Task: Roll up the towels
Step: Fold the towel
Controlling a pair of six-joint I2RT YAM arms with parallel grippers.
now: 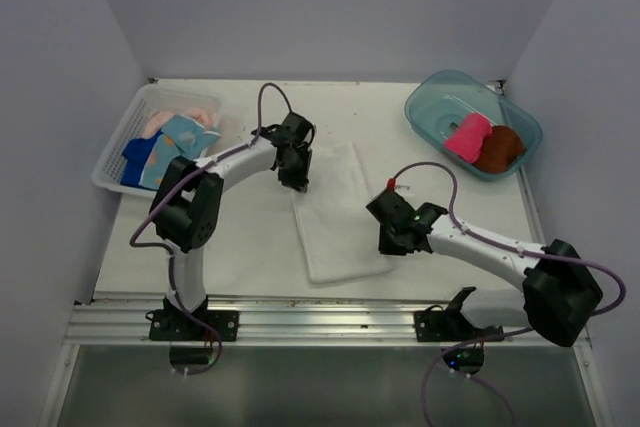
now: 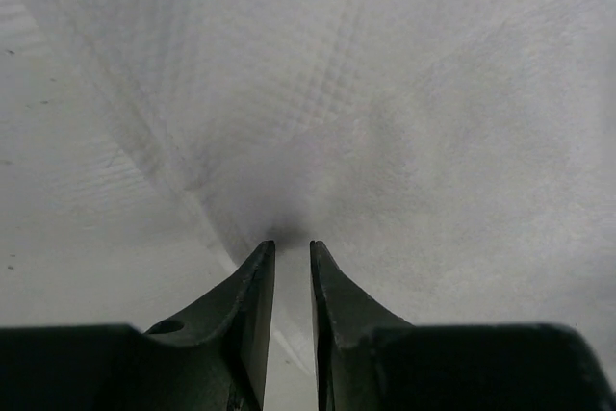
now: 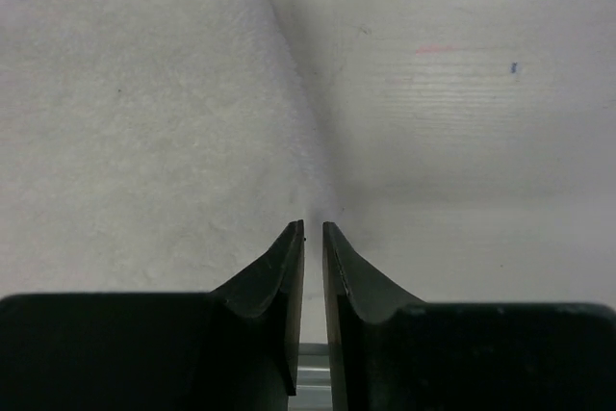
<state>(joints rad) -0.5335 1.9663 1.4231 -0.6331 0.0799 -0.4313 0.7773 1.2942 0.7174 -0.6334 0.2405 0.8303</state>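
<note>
White towel (image 1: 340,222) lies flat in the middle of the surface (image 1: 240,247). We see the left tool (image 1: 297,185), narrow, hovering over its far left corner, and the right tool (image 1: 390,247), narrow, pinching its near right edge.

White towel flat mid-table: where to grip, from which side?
Pinch the white towel at its hem, coming down from above at the left and right long edges. It lies flat and spread out, so only the thin edge can be pinched, and that leaves its length free to roll.
</note>
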